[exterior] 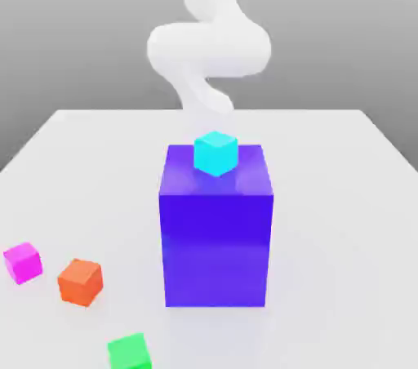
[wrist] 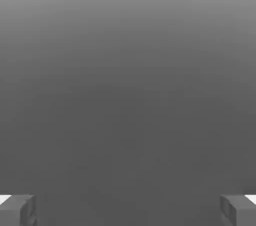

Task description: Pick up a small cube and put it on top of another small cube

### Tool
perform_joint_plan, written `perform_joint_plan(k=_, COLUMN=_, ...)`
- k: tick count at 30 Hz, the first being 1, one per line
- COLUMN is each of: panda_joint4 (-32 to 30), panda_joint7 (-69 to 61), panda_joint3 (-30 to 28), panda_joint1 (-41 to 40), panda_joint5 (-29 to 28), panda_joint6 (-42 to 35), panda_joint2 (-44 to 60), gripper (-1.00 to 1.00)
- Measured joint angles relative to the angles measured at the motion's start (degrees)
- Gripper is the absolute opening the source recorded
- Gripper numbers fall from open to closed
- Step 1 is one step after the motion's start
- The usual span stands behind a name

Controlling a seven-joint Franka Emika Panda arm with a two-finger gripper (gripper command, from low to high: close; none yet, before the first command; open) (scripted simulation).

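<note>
The small magenta-pink cube (exterior: 23,262) lies on the white table near the front of the exterior view's left. A tall blue-purple block (exterior: 216,224) stands in the middle, and a small cyan cube (exterior: 215,153) rests on its top face. My white arm (exterior: 208,41) rises behind the block, far from the magenta cube. In the hand view my gripper (wrist: 128,211) is open, its two grey fingertips (wrist: 17,210) set wide apart with nothing between them, against a plain grey background.
An orange cube (exterior: 80,282) sits just right of the magenta cube. A green cube (exterior: 129,352) lies at the table's front edge. The white table (exterior: 343,220) stretches to both sides of the block.
</note>
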Motion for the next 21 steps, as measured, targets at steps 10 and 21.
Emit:
perform_joint_plan(k=10, panda_joint4=-4.04, panda_joint7=26.52, panda_joint3=2.95, panda_joint1=-16.23, panda_joint5=-4.5, panda_joint6=6.95, panda_joint2=15.58, gripper=0.0)
perform_joint_plan(k=21, panda_joint4=-8.39, panda_joint7=54.7, panda_joint3=1.18, panda_joint1=-29.3, panda_joint5=-8.71, panda_joint6=14.41, panda_joint2=32.4, gripper=0.0)
